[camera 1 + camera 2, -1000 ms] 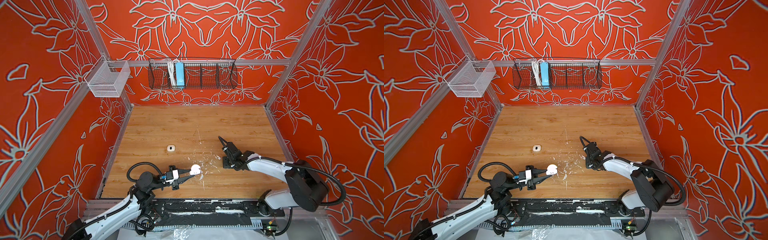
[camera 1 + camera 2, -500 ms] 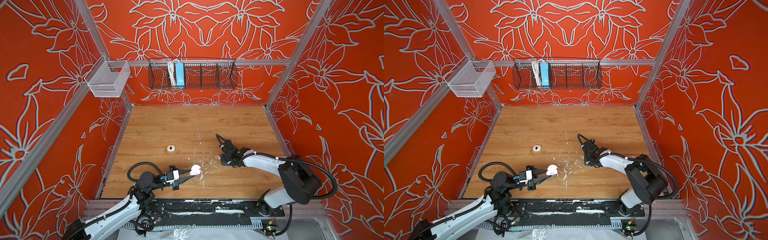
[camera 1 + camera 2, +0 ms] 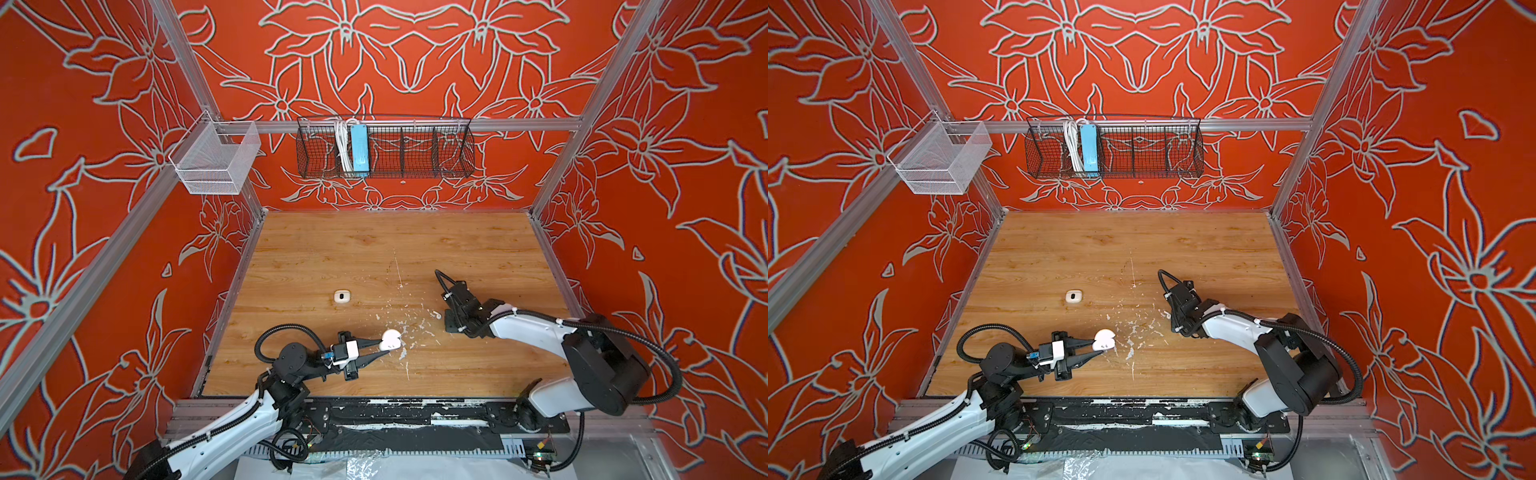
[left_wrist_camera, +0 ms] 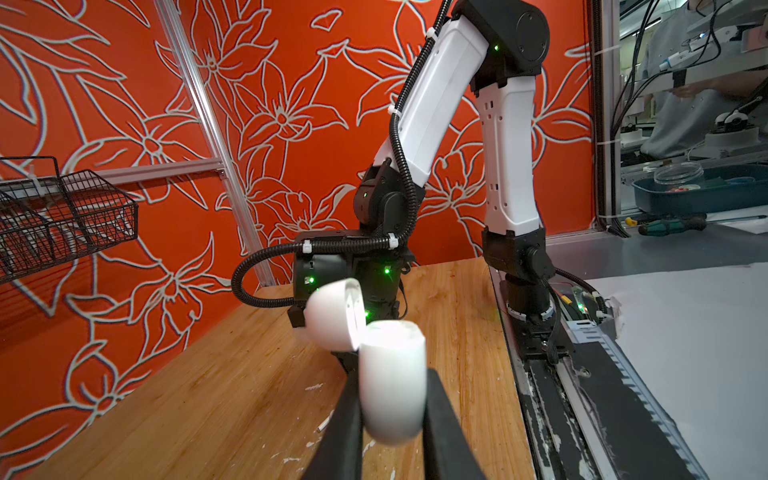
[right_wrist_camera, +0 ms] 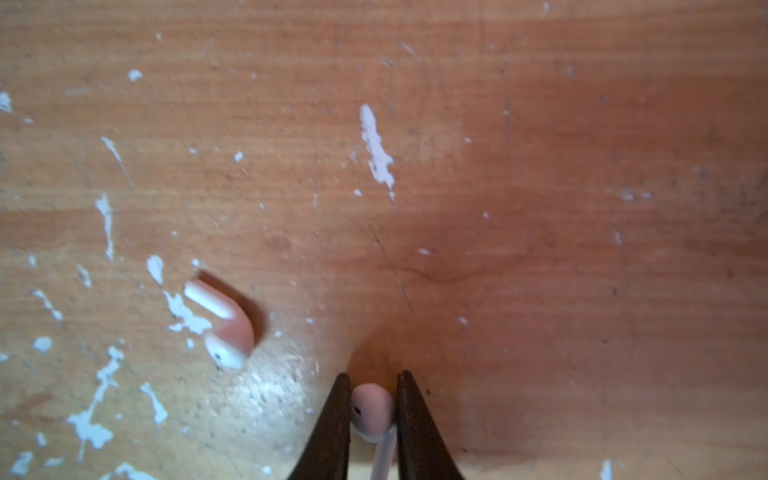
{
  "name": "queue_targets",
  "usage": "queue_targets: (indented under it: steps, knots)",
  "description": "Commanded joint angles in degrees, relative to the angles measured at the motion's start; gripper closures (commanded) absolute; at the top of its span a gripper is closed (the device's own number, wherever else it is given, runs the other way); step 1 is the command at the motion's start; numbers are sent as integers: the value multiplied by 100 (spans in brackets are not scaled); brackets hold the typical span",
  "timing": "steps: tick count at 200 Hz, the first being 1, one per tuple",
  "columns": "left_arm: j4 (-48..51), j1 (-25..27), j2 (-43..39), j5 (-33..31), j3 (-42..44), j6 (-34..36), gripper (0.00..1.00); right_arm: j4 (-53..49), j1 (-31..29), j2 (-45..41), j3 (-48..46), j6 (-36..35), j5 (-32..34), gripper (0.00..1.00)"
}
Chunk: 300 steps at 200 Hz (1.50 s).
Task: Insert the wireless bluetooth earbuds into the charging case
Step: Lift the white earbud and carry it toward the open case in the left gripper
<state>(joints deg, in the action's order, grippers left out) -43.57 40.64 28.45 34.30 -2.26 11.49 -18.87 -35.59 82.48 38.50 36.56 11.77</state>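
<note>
- The open charging case [image 3: 391,337] is clenched by the left gripper [image 3: 387,346], near left.
- One earbud [image 5: 371,409], right of centre, is pinched by the right gripper [image 5: 373,375]; the other earbud [image 5: 226,324] lies beside.
- Pickup is judged in hand; a lift and leftward carry are needed.

Colour key: white charging case [image 3: 390,337]; white earbud [image 5: 372,409]; cream case [image 3: 342,296], dark oval mark; white-flecked wood-grain worktop [image 3: 374,249]; red walls [image 3: 415,62], grey floral outlines.
</note>
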Motion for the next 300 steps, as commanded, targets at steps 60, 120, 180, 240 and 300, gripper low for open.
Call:
queue_targets:
  steps: [60,120,180,240,300]
  knots:
    - [-54,67,-120,-76,-143,38,100,-321,-635,-1931,-100,599,748,82]
    - [39,75,-235,-505,-108,-57,100,449,-2478,-2915,180,762,2410,84]
    - [121,75,-607,-1257,45,-224,100,1615,-3649,-2443,557,252,3437,85]
    - [151,75,-987,-1637,191,-339,100,3393,-4598,-2109,646,-663,3744,85]
    - [173,76,-1140,-1777,261,-318,100,4739,-5147,-1754,728,-1483,3660,86]
